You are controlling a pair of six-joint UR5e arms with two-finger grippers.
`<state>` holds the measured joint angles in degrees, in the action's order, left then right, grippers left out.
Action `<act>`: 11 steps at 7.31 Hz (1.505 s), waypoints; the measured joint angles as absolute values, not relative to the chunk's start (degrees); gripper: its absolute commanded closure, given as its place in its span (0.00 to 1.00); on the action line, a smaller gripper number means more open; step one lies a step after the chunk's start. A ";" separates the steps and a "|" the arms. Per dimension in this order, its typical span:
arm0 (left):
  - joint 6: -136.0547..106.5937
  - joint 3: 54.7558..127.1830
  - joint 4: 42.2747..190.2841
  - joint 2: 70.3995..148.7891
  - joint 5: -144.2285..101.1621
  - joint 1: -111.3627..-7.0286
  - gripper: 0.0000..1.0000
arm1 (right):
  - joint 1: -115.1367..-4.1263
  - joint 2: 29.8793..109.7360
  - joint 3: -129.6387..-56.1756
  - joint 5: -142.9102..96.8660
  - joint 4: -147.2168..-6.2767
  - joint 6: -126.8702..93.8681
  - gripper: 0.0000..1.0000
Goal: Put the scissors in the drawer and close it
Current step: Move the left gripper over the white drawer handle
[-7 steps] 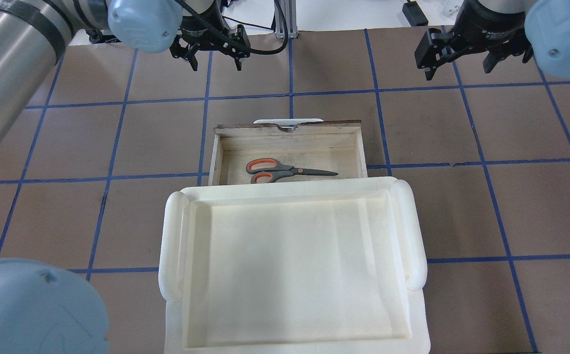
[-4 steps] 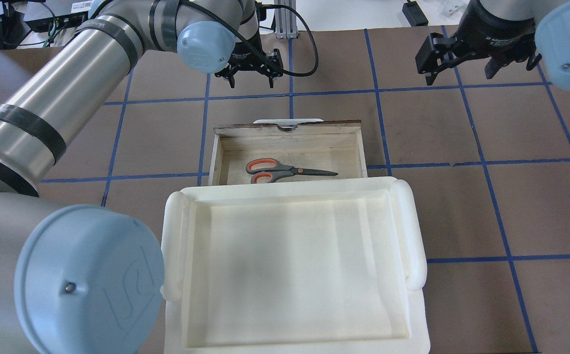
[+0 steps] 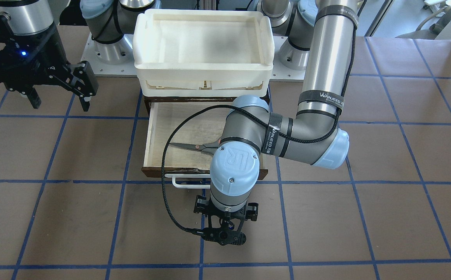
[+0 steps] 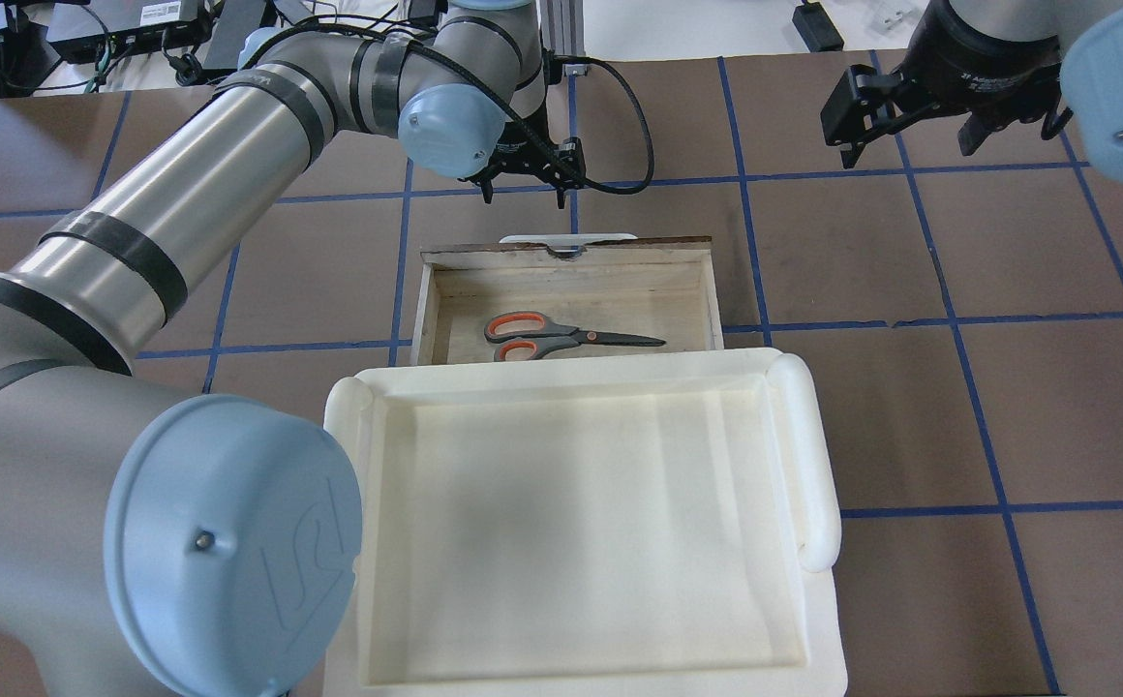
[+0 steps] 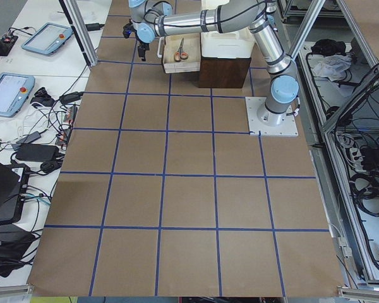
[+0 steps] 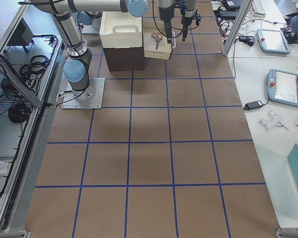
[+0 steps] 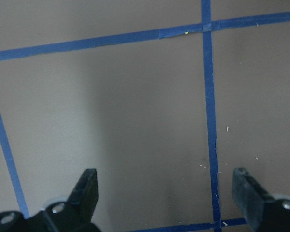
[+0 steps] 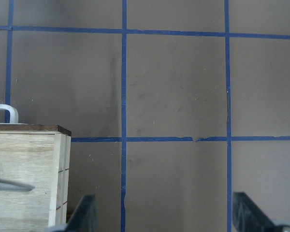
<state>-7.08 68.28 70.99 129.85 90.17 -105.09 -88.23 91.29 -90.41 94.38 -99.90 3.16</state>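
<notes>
the small scissors with grey, orange-lined handles (image 4: 561, 337) are lying flat inside the pulled-out pale plywood drawer (image 4: 423, 310), so the left gripper (image 4: 526, 194), jaws spread wide and empty, is hovering just beyond its white bar handle (image 4: 568, 236), seemingly lining up to push it shut, while the right gripper (image 4: 907, 145), equally wide and empty, is hanging clear at far right.

Brown surface (image 4: 1055, 416) w/ blue tape grid; white side bench (image 6: 258, 129) held tablets (image 6: 284, 87); alu frame post (image 6: 237, 25) nearby.

The drawer (image 4: 678, 308) is pale matt plywood; the scissors (image 4: 569, 337) have dark metal blades; the tray (image 4: 810, 455), lower centre, is smooth white plastic.
</notes>
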 measured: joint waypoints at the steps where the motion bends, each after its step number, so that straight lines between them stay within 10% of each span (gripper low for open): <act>1: -6.93 68.56 70.74 129.79 89.83 -105.20 0.00 | -88.19 91.30 -90.43 94.37 -99.92 3.16 0.00; 11: -6.86 72.78 75.81 125.06 86.47 -105.38 0.00 | -88.08 91.26 -90.53 94.77 -99.72 3.17 0.00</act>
